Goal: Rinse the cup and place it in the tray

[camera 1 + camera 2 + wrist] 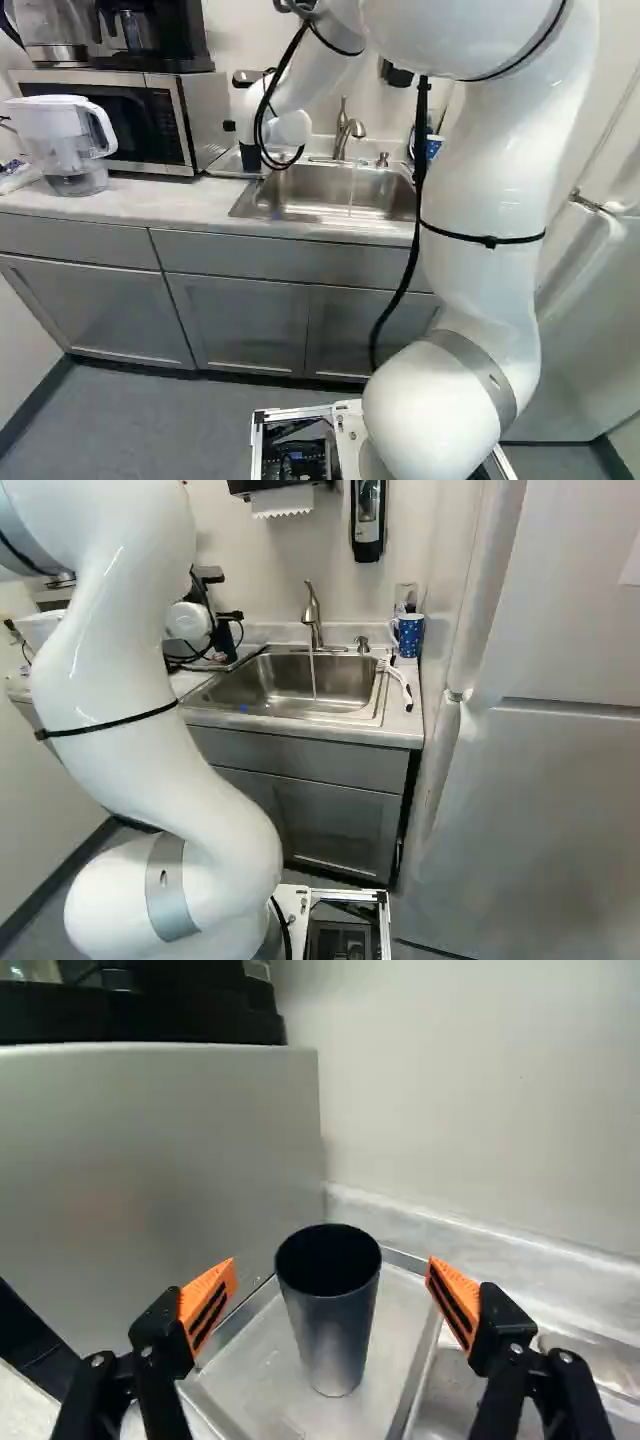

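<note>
Standing in one tray (255,1380) — one cup (332,1335); two fingers (208,1303) — spread apart.

Base views share sink (320,185); wrist faces tray (250,1365) closely.

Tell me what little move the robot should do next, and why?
I'd probably back the gripper gently away from the cup, because it already stands upright in the tray and the open fingers have gaps on both sides of it.

Dark grey cup (331,1335), silvery tray (250,1385), blue mug (410,637) with pale spots, white arm (495,180), grey cabinets (237,320)
</note>
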Controlling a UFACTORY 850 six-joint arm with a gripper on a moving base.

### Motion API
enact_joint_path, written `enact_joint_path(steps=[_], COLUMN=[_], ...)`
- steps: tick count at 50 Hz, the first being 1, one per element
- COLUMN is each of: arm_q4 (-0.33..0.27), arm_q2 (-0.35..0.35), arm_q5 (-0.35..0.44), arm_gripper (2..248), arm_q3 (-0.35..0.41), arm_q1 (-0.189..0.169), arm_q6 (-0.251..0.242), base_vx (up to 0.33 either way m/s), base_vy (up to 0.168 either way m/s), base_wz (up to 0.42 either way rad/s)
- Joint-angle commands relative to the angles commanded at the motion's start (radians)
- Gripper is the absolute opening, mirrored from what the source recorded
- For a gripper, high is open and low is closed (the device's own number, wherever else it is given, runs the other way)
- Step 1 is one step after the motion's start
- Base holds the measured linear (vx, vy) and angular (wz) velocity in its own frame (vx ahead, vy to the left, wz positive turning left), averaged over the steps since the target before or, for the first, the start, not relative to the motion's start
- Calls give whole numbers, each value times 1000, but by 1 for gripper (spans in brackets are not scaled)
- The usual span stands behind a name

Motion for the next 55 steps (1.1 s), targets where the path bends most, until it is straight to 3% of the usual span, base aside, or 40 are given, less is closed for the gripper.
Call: enact_joint_path(steps=[22, 55], arm_q4=[0, 0], arm_q2=[28, 86], arm_q5=[-65, -74], arm_gripper=[247, 247], arm_q3=[-15, -21], arm_q1=[-3, -32], arm_q6=[0, 0], base_vx=[0, 0], base_vy=[0, 0], base_wz=[0, 0])
